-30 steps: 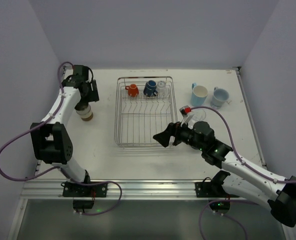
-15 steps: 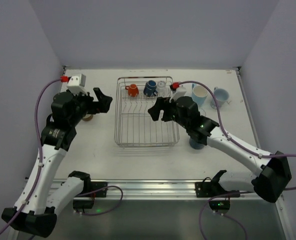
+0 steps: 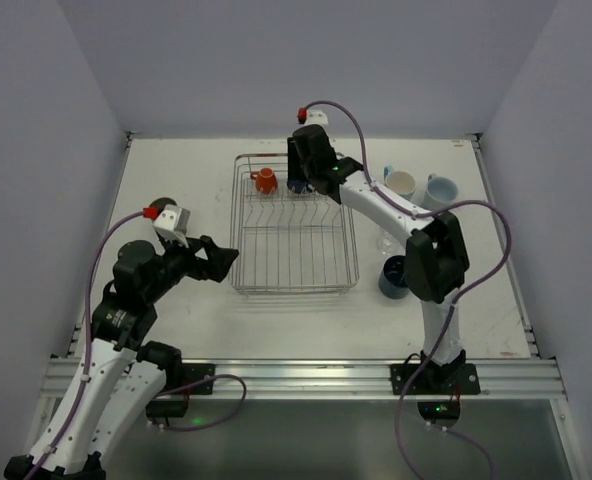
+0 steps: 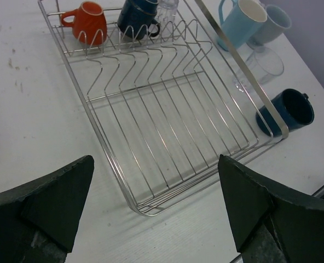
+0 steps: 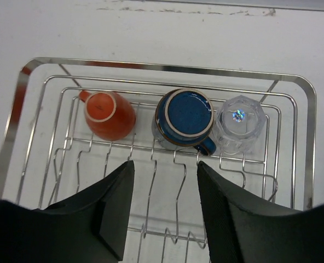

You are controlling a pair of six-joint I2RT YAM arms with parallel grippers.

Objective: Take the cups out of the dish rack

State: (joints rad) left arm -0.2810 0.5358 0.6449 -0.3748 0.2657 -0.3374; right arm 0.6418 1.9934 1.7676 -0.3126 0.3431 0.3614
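Note:
The dish rack (image 3: 294,289) stands mid-table with an orange mug (image 5: 108,115), a dark blue mug (image 5: 184,118) and a clear glass (image 5: 238,123) upside down in its back row. My right gripper (image 5: 165,164) hovers just in front of and above the dark blue mug. Its jaws are partly apart with only rack wire showing between them. My left gripper (image 4: 155,164) is wide open and empty, high over the table by the rack's near left corner (image 4: 145,211). From above, the right gripper (image 3: 311,180) covers part of the back row.
Right of the rack stand two light blue mugs (image 3: 400,186) (image 3: 440,193), a clear glass (image 3: 386,240) and a dark blue mug (image 3: 394,277). A brown tumbler (image 3: 161,204) shows partly behind the left wrist. Walls close in the table on three sides.
My left arm let go of the tumbler at far left and drew back to the rack's near left corner. My right arm swung up over the back row, and its jaws narrowed.

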